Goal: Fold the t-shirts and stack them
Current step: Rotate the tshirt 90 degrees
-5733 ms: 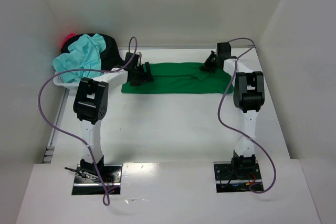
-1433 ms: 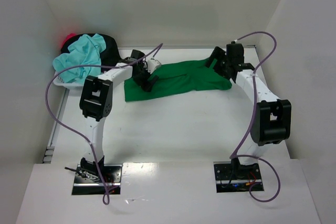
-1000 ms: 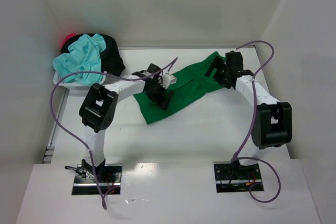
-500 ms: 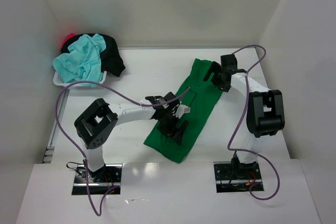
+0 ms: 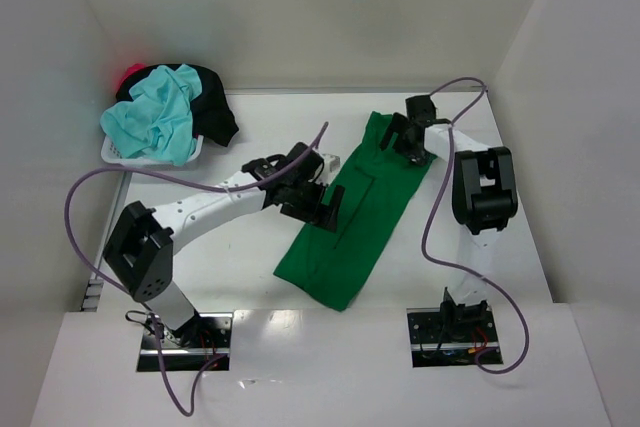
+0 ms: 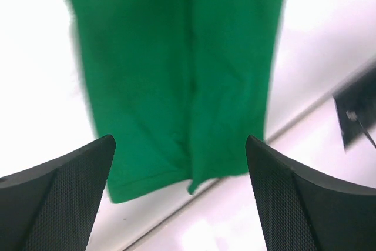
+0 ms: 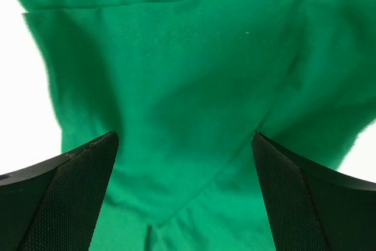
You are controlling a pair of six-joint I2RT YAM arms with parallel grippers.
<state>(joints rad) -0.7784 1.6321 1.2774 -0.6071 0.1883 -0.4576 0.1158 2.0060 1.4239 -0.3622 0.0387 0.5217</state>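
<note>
– Green t-shirt (image 5: pixel 360 217) is lying as a long narrow band, running slantwise from the far right part of the table (image 5: pixel 230 257) down toward the middle of the near edge. Going by that shape, you are sitting between folds: the lengthwise folding looks done and the crosswise one is not yet made.

– And what are my grippers doing?

– Your left gripper (image 5: pixel 325 209) is hovering over the band's left edge, about halfway along it. In the left wrist view its fingers are standing wide apart with nothing between them, only green cloth and its near hem below. Your right gripper (image 5: pixel 400 142) is hanging over the far end of the band, fingers likewise spread and gripping nothing.

– So what is the next move asking of me?

– I am thinking you are needing a grip on both corners of one short end, so that the end travels over the other without twisting. The cloth is lying in layers, so you are wanting to pinch all of them together, not just the top one.

– And stacking?

– That is waiting. The turquoise shirt (image 5: pixel 155 122), the black shirt (image 5: pixel 215 112) and the red/pink shirt (image 5: pixel 128 75) are sitting heaped and unfolded in the white basket (image 5: pixel 120 155) at the far left corner, well apart from the green t-shirt.
</note>
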